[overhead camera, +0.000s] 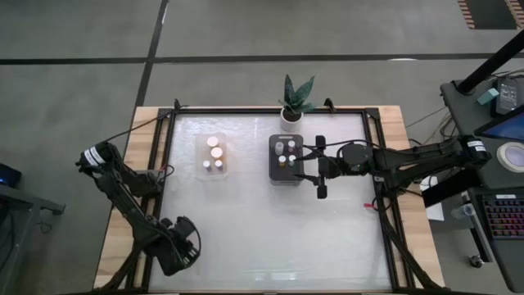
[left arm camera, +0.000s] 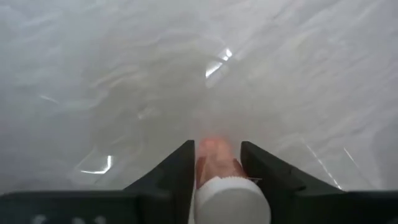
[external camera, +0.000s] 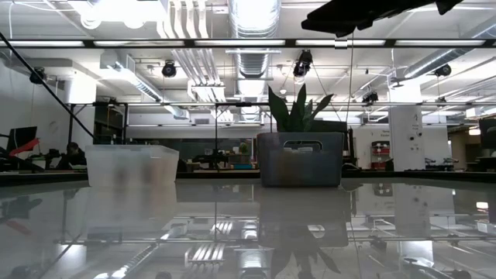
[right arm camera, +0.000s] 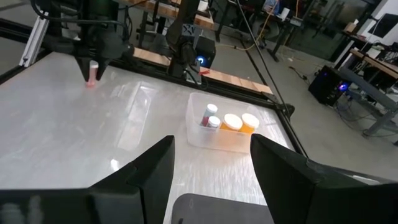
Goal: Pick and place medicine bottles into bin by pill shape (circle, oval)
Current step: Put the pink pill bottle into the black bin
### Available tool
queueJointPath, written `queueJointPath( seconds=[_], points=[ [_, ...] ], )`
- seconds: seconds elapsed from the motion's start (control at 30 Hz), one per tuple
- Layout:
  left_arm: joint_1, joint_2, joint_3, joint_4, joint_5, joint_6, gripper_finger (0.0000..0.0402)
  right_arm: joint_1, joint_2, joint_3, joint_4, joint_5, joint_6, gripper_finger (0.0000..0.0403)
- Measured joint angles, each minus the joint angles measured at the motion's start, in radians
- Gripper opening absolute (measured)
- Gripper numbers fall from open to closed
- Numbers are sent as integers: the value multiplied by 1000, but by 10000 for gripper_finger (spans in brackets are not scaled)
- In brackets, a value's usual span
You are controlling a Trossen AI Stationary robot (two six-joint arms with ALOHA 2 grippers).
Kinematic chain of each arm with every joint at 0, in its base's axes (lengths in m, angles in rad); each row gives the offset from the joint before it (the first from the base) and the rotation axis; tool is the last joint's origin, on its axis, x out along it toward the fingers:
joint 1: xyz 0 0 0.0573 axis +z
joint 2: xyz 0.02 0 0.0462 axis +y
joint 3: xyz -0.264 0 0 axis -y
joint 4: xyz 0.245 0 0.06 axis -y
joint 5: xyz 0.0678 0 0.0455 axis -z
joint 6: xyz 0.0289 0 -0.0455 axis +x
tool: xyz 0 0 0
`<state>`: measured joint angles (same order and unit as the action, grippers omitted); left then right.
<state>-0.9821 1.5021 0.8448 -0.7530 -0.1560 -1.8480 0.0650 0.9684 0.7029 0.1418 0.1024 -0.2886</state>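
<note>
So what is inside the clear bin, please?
The clear bin holds four white-capped bottles: two wide orange ones and two thin ones. They stand upright, side by side. The pills inside cannot be seen, as the bottle walls hide them.

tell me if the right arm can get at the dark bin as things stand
Probably yes. The right end effector hangs open right beside the dark bin, with nothing between them; the left end effector, holding a pinkish bottle, is near the table's front-left corner.

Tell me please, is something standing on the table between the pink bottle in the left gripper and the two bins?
Nothing visible does. The left gripper holds the pink bottle near the table's front-left corner, and the tabletop between it and the clear bin and dark bin is bare.
</note>
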Motion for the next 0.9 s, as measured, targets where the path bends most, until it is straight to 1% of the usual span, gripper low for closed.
queueJointPath(
  seconds=[0.13,0.2,0.37,0.47,0.6,0.63,0.7,0.8,0.83,0.9],
  points=[
    [0,0,2,3,5,3,80,0,0,0,-2,0,0,203],
    [8,0,2,3,4,3,72,0,0,0,-2,1,0,203],
    [59,-1,4,1,4,8,79,0,0,0,-2,2,0,203],
    [110,-6,25,3,3,70,82,0,0,0,-2,2,0,203],
    [216,-11,64,4,10,191,82,0,0,0,-2,2,0,203],
    [252,-12,73,4,30,207,82,0,0,0,-2,2,-1,203],
    [337,-13,87,1,104,202,83,0,0,0,-2,2,-1,203],
    [473,-13,105,5,202,142,83,0,0,0,-2,3,-3,203],
    [510,-13,114,15,217,173,83,0,0,0,-3,3,-3,203],
    [561,-13,134,39,215,267,83,0,0,0,-5,3,-3,203]
  ],
)
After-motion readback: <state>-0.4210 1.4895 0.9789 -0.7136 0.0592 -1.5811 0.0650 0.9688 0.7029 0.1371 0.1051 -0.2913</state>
